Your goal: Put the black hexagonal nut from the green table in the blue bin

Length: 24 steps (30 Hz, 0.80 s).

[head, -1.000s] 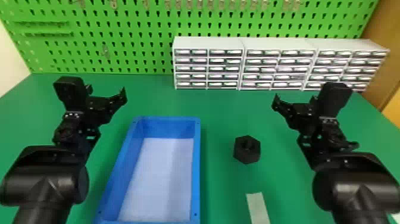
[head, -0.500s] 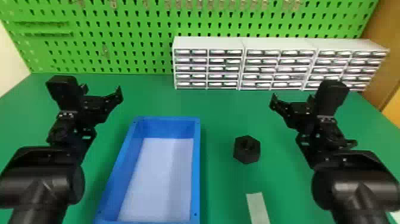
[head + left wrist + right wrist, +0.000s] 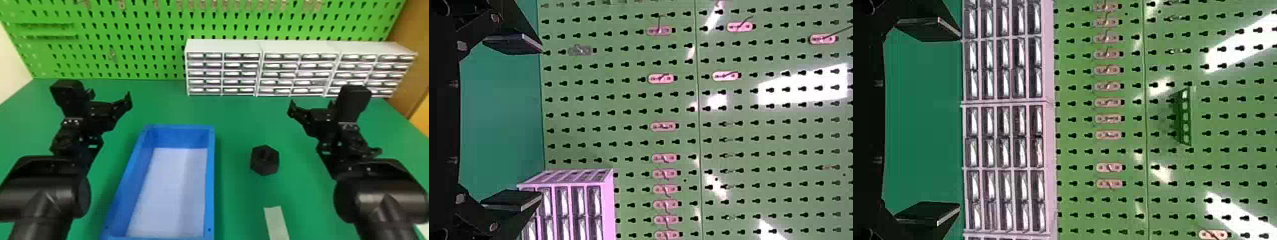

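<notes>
Weight is the thing I can't read by eye in this black hexagonal nut (image 3: 265,161). By its chunky build I'd guess it is stiff, won't crush and may be fairly heavy if metal. It sits on the green table (image 3: 234,198) just beside the blue bin (image 3: 209,191), whose middle lies between eight and nine o'clock from it in the head view. A pale strip (image 3: 276,223) lies at six o'clock from it.

My right claw (image 3: 959,121) stands open with nothing between its fingers, and from there the nut is at about seven o'clock. My left claw (image 3: 540,123) is spread and empty too, beyond the bin's eleven o'clock corner.

I'd come down from above and pinch the flats at three and nine o'clock, pads low and square. Smooth sides could slip, and a grip on the corners would let it twist.
</notes>
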{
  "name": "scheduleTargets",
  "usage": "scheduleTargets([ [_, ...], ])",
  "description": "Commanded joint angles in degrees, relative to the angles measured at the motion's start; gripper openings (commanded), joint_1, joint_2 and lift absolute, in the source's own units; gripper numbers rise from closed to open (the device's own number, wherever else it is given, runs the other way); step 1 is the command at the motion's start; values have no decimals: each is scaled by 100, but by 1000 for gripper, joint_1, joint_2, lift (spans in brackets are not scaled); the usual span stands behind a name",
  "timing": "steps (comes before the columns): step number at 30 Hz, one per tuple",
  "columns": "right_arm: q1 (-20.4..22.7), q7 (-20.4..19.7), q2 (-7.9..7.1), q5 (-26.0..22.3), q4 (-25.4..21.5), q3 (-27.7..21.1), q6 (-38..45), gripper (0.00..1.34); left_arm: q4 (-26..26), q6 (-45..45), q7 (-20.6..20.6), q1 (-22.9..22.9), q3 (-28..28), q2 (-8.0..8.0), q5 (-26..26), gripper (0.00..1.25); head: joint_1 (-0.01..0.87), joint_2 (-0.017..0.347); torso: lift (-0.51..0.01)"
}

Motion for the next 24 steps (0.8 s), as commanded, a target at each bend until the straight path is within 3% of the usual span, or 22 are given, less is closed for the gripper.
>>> scheduleTargets([
  [1,-8,0,-6,-46,0,-10,71,1239,0,3,-5,-2,-3,0,11,1012,686,52,-97],
  [6,-105,35,-32,-142,-131,-1,537,1238,-17,-6,-22,-10,-3,0,11,1012,686,52,-97],
  [13,-527,61,-138,-125,-527,51,2137,1235,-17,3,-66,-19,-12,0,-41,1011,686,52,-97],
  [24,-1230,185,-217,-459,-553,130,4606,1233,-17,20,-75,-28,-39,0,-165,1009,686,52,-97],
])
